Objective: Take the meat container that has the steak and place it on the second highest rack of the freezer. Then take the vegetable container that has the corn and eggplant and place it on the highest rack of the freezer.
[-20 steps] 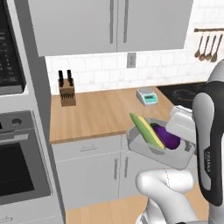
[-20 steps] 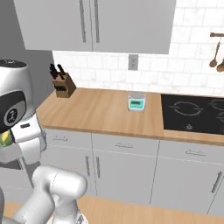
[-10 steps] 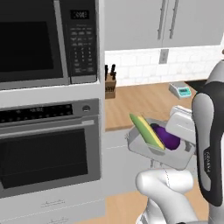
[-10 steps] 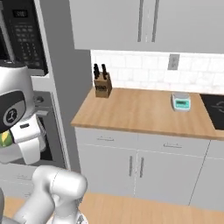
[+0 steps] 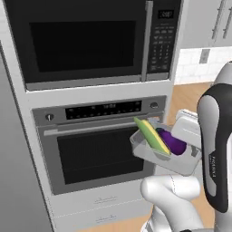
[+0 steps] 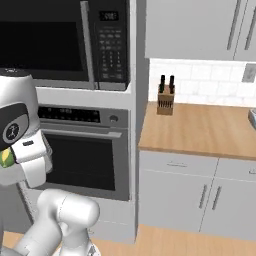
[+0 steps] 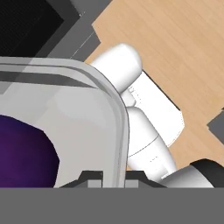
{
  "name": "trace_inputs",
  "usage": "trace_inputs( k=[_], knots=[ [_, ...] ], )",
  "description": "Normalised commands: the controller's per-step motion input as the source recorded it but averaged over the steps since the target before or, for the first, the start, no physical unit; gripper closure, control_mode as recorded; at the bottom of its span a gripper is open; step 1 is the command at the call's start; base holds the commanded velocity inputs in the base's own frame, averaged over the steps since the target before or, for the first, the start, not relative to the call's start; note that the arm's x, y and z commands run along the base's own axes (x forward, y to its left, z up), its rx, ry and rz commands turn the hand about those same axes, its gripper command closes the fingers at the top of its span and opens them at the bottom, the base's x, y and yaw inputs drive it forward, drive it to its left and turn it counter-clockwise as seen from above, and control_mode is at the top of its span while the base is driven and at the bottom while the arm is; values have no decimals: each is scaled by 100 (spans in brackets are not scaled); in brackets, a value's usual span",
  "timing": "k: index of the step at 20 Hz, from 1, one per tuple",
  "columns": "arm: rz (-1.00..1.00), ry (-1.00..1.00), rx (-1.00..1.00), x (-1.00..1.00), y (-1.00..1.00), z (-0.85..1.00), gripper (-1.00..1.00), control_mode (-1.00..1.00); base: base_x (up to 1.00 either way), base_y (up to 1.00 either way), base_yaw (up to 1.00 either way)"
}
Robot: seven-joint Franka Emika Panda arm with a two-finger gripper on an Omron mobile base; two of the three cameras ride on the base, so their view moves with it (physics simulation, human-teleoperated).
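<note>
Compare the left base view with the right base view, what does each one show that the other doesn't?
Left base view alone: the narrow grey metal vegetable container held up in front of the oven, with the purple eggplant in it. Right base view alone: the wooden knife block on the wooden counter. Both: the black microwave, the built-in oven and the yellow corn.

The vegetable container (image 5: pixel 149 154), a grey metal tray, hung tilted in mid-air before the oven (image 5: pixel 97 145), at about four o'clock. Inside lay the corn (image 5: pixel 152 136) and, at its three o'clock, the eggplant (image 5: pixel 172 141). A microwave (image 5: pixel 90 38) sat at twelve o'clock.
</note>
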Motion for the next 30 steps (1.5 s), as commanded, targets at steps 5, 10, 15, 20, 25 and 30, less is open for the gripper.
trace_inputs(
  k=[5, 10, 15, 20, 25, 30],
  knots=[
    [0, 0, 0, 0, 0, 0, 100, 100, -7, 100, 0],
    [0, 0, 0, 0, 0, 0, 100, 100, -6, 100, 0],
    [0, 0, 0, 0, 0, 0, 100, 100, -3, 100, 0],
    [0, 0, 0, 0, 0, 0, 100, 100, 0, 100, 0],
    [0, 0, 0, 0, 0, 0, 100, 100, 0, 100, -2],
    [0, 0, 0, 0, 0, 0, 100, 100, 10, 93, -5]
  ],
)
